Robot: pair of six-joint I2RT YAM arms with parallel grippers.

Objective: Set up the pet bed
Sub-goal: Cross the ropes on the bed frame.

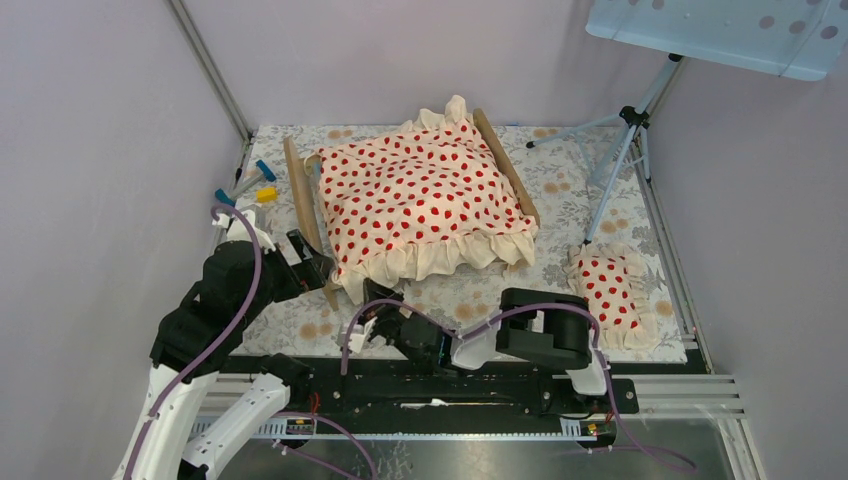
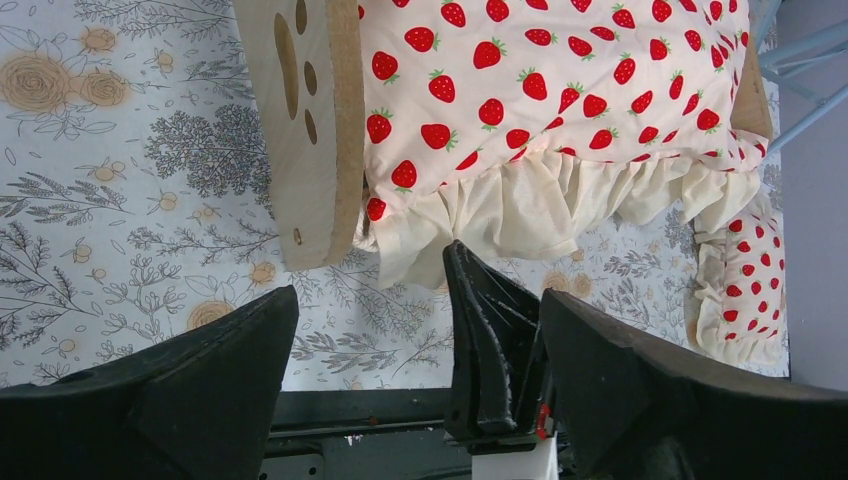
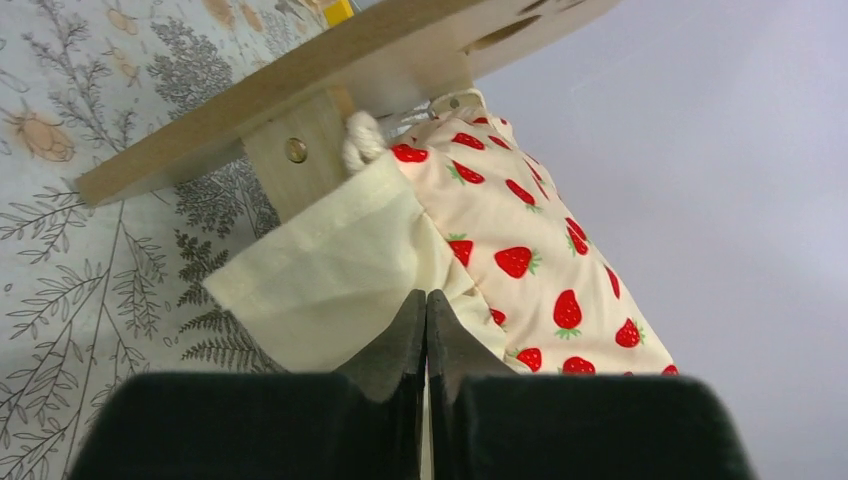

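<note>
floral worktop (image 1: pixel 560 190) inside pale walls (image 1: pixel 100 150); bed (image 1: pixel 297 190) at far middle under blanket (image 1: pixel 420 190); left fingers (image 2: pixel 200 380) spread wide at the bed's near-left corner; right fingers (image 3: pixel 390 350) clenched at the blanket's frill (image 3: pixel 320 280)

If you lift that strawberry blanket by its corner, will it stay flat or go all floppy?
Probably floppy: the blanket drapes and its ruffle hangs in soft folds over the pet bed. Likely light too, since it looks like thin cloth. Unlikely to roll.
</note>
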